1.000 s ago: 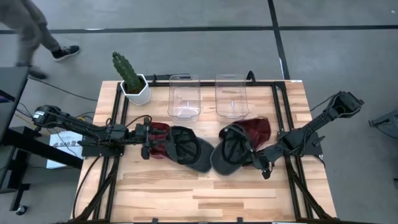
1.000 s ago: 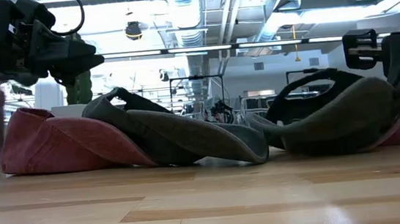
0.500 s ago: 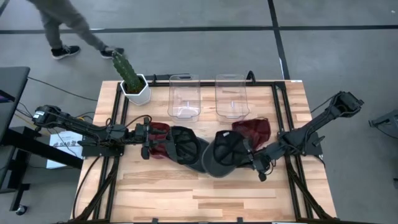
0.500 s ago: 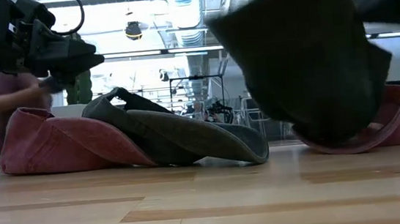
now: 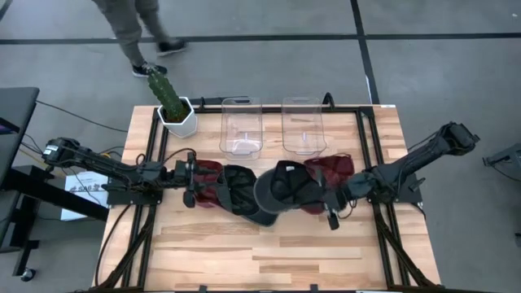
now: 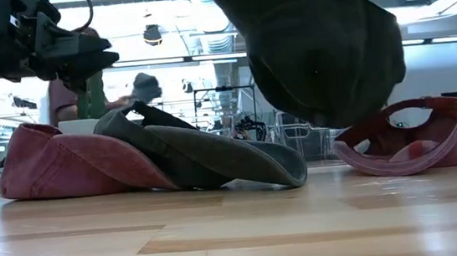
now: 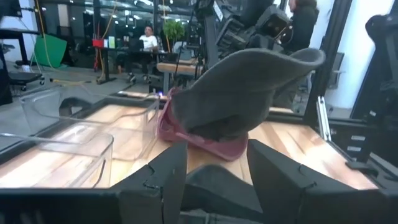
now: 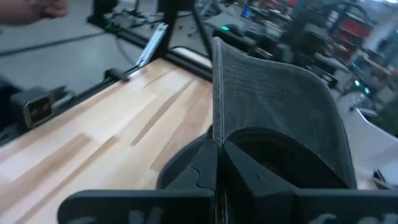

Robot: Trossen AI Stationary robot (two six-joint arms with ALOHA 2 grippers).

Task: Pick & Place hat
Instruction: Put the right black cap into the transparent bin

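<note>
Two pairs of hats are on the table. At the left, a red hat (image 5: 208, 181) lies with a grey hat (image 5: 241, 194) leaning over it; both rest on the wood. My left gripper (image 5: 195, 175) hovers open and level just above that red hat (image 6: 56, 166), touching nothing. My right gripper (image 5: 321, 195) is shut on the other grey hat (image 5: 281, 187), which hangs in the air (image 6: 322, 47) over the table's middle. The second red hat (image 6: 419, 139) lies upside down on its crown at the right. My right gripper pinches the grey hat's rim edge (image 8: 216, 127) between its two shut fingers, beside the hat's dark opening (image 8: 273, 149). The fingers come nearly level from the table's right side. The hat is lifted clear of the table and hangs below and ahead of the fingers.
Two clear plastic bins (image 5: 242, 126) (image 5: 303, 126) stand side by side at the far edge. A potted cactus (image 5: 173, 107) is at the far left corner. A black frame (image 5: 368, 155) borders the wood. A person's legs (image 5: 134, 28) pass beyond the far edge.
My right gripper has risen and gone toward the table's left, carrying the grey hat. That hat has come off the right-hand red hat and now hangs clear; the red hat stays on the table. A person has walked along behind the table.
</note>
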